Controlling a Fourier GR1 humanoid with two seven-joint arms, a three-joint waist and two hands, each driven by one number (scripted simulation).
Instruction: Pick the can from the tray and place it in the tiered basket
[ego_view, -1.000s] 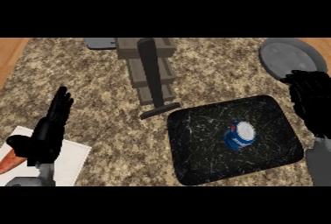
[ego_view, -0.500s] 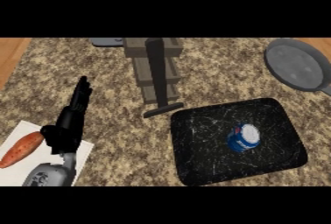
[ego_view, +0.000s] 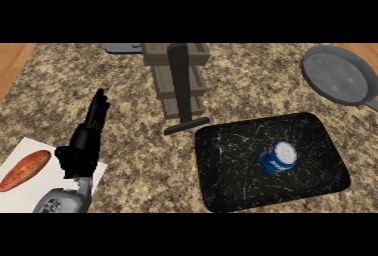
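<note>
**Can on tray, left hand open, right hand out of frame**

Can (ego_view: 278, 157) sits on the black tray (ego_view: 229, 185), a bit right of the tray's centre, blue-and-white, tilted with its white top showing. Nothing touching it.

Tray sits at the tabletop's (ego_view: 244, 85) near right corner area, slightly rotated.

Tiered basket (ego_view: 177, 80) stands toward the far edge, centre, with a dark post and foot running toward the tray's far left corner; foot is just beside the tray, can't tell if touching.

Left hand (ego_view: 90, 131) is over the left part of the tabletop, fingers straight and extended toward the far edge, holding nothing. Well apart from the can and the tray.

Right hand doesn't show.

Other stuff: grey pan (ego_view: 336, 74) at the far right corner; orange sweet potato (ego_view: 23, 171) on a white board (ego_view: 29, 192) at the near left corner, just beside the left forearm.
</note>
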